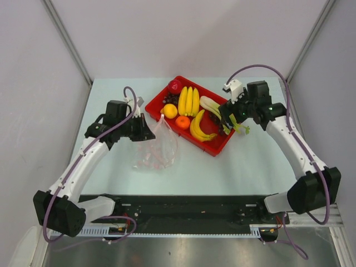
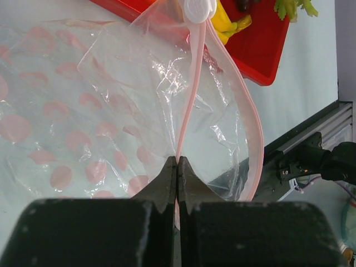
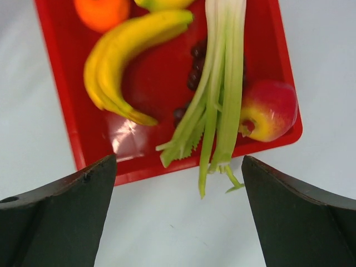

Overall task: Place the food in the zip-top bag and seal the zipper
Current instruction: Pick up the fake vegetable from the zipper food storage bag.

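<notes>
overhead view of a pale desk with two white robot arms reaching in from the near edge. a red tray sits slantwise at the middle of the desk, and all the food lies in it. a red apple is at the far corner, with dark grapes beside it. next come a straight bunch of bananas, a lemon, an orange and a curved bunch of bananas. a green-white stalk lies along the right side. the stalk's leafy tips hang over the tray's rim above the desk. a second apple, red and yellow, rests against the stalk in the tray's corner.

the zip-top bag, clear and crinkly with pink dots, lies on the desk just left of the tray, its mouth end raised toward the tray's near-left edge. the left claw is pressed together on the bag's pink zipper, and the strip runs straight from its tips up to a white slider. the other lip of the mouth bows out to the right, so the mouth gapes.

the right claw hangs over the right end of the tray with its fingers spread wide apart, holding nothing. the stalk's leafy end lies below the gap.
</notes>
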